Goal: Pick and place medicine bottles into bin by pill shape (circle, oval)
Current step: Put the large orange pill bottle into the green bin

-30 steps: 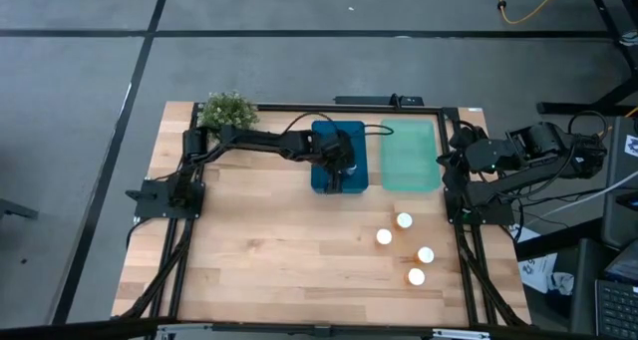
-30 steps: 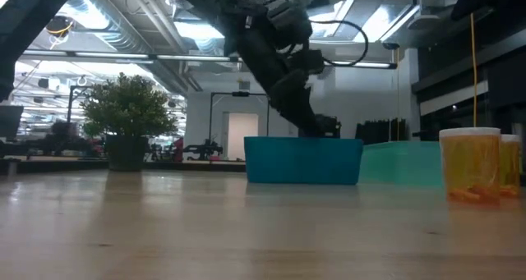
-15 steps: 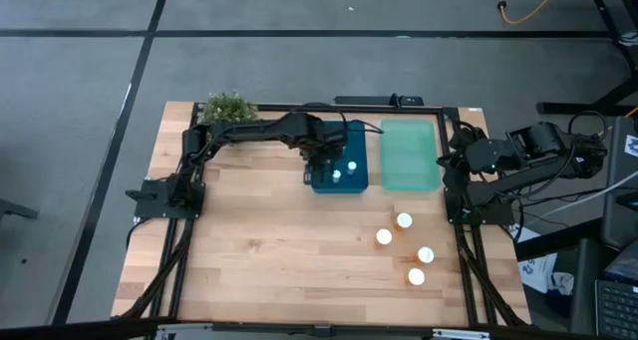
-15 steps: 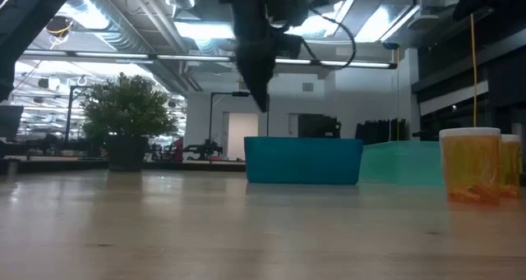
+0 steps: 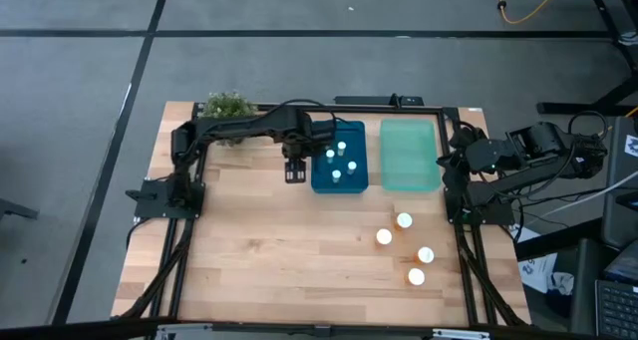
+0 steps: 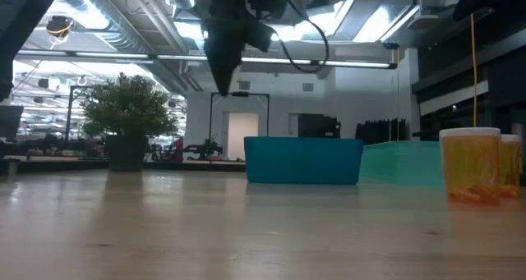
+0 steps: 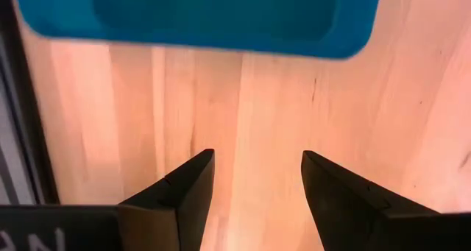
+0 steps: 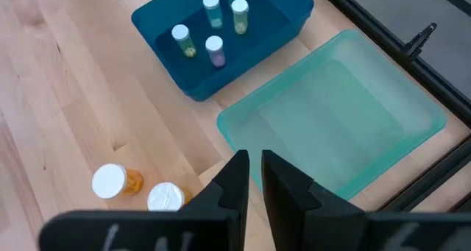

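Several small white-capped medicine bottles (image 8: pixel 214 45) stand upright in the blue bin (image 5: pixel 339 159). Several larger amber medicine bottles (image 5: pixel 404 220) stand on the wood at the table's right; two of them (image 8: pixel 110 181) show in the right wrist view. My left gripper (image 7: pixel 257 170) hangs open over bare wood just left of the blue bin (image 7: pixel 199 23), pointing down, with nothing between its fingers. It shows high above the table in the low view (image 6: pixel 222 66). My right gripper (image 8: pixel 254 170) waits shut at the table's right edge, above the green bin (image 8: pixel 331 126).
The pale green bin (image 5: pixel 409 156) sits right of the blue one. A potted plant (image 5: pixel 227 107) stands at the far left corner. Bare wood (image 5: pixel 259 250) lies across the table's near and left parts. A black frame (image 5: pixel 179 230) runs along the table's edges.
My left gripper has risen out of the blue bin and gone toward the table's left edge, tipping until it points straight down, its fingers still open. The bottles in the bin, hidden under the arm before, now show.
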Controlling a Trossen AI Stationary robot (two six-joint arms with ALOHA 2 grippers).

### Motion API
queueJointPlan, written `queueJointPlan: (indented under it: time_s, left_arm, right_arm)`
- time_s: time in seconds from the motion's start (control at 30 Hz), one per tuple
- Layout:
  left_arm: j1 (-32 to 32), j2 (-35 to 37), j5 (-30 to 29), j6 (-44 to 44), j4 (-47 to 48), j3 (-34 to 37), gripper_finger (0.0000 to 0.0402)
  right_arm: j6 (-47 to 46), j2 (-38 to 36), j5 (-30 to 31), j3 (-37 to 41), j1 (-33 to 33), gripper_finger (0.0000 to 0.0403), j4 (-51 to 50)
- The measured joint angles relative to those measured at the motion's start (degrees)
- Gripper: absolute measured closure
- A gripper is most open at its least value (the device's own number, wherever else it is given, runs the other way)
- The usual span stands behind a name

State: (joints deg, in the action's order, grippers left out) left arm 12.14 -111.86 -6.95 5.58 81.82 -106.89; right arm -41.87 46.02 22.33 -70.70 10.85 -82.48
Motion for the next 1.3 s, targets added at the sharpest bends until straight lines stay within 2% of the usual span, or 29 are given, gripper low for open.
queueJointPlan:
  time_s: [0.17,0.27,0.4,0.57,0.8,1.0,1.13,1.3]
  left_arm:
    - [-2.3,3.8,0.0,-1.9,2.4,0.9,0.0206]
    - [-4.0,8.5,0.1,-2.1,2.0,5.0,0.0206]
    - [-5.8,17.7,0.0,-5.9,-1.9,14.7,0.0206]
    - [-8.9,32.3,-1.0,-14.7,-10.9,30.2,0.0207]
    - [-16.9,54.1,-13.7,-28.0,-29.8,53.8,0.0207]
    - [-21.8,67.6,-28.1,-31.0,-43.3,70.2,0.0207]
    - [-22.6,74.0,-31.8,-29.1,-57.9,79.4,0.0207]
    - [-22.3,77.5,-32.0,-14.6,-82.8,91.0,0.0207]
  right_arm:
    - [-1.5,0.0,0.0,0.8,0.0,0.0360,0.7]
    - [-1.6,0.0,0.0,2.6,0.0,0.0360,1.0]
    - [-3.0,0.0,-0.1,5.8,0.0,0.0360,1.6]
    - [-4.4,0.2,-1.0,9.8,0.0,0.0360,4.8]
    - [-3.3,0.4,-2.4,12.1,0.0,0.0360,8.7]
    - [-2.5,0.4,-2.5,12.1,0.0,0.0360,9.2]
    - [-2.4,0.4,-2.5,12.1,0.0,0.0360,9.2]
    - [-2.2,0.4,-2.5,12.1,0.0,0.0360,9.7]
